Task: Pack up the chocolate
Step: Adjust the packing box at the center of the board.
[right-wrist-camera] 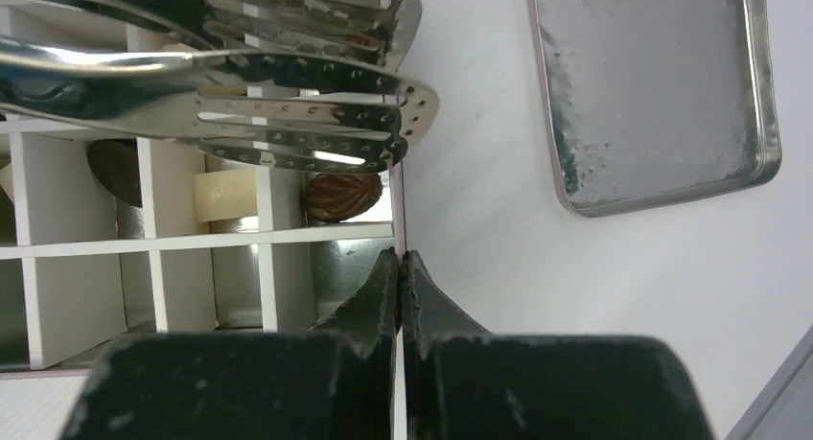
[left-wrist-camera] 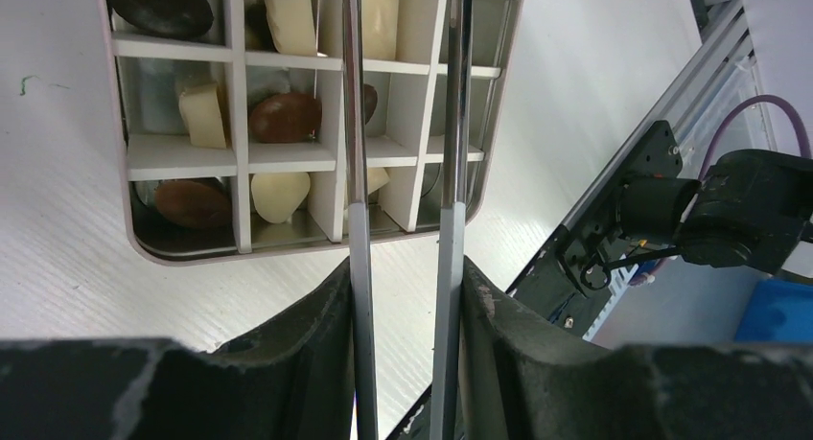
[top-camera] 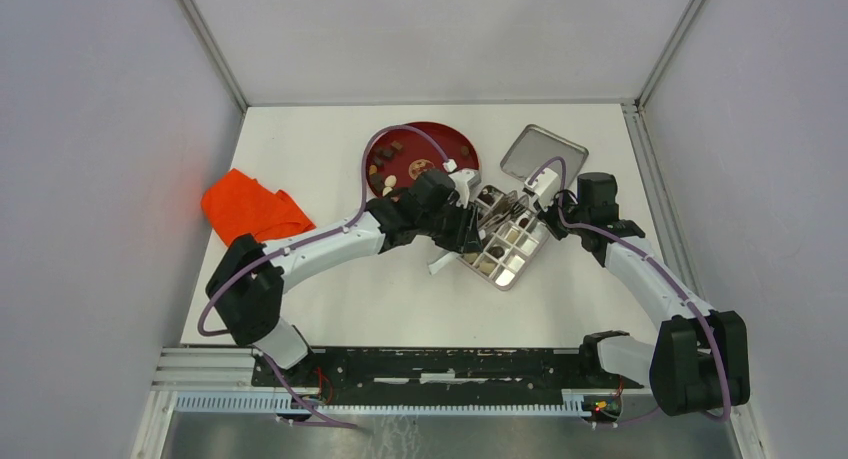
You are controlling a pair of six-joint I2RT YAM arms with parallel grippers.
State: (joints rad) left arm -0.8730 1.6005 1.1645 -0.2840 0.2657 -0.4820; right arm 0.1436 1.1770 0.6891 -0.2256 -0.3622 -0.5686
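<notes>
Chocolate pieces, brown and cream, lie in the white-divided cells of a metal box. More chocolate lies on the red plate. My left gripper, part open, holds metal tweezers, whose arms reach out over the box. Their perforated tips hover above the cells, and no piece shows between them. My right gripper is shut on the box's thin side rim. A brown piece and a cream piece lie just beyond it.
The box's metal lid lies open side up behind the box, right of the plate; it also shows in the right wrist view. An orange cloth lies at the left. Grey walls enclose the table on three sides.
</notes>
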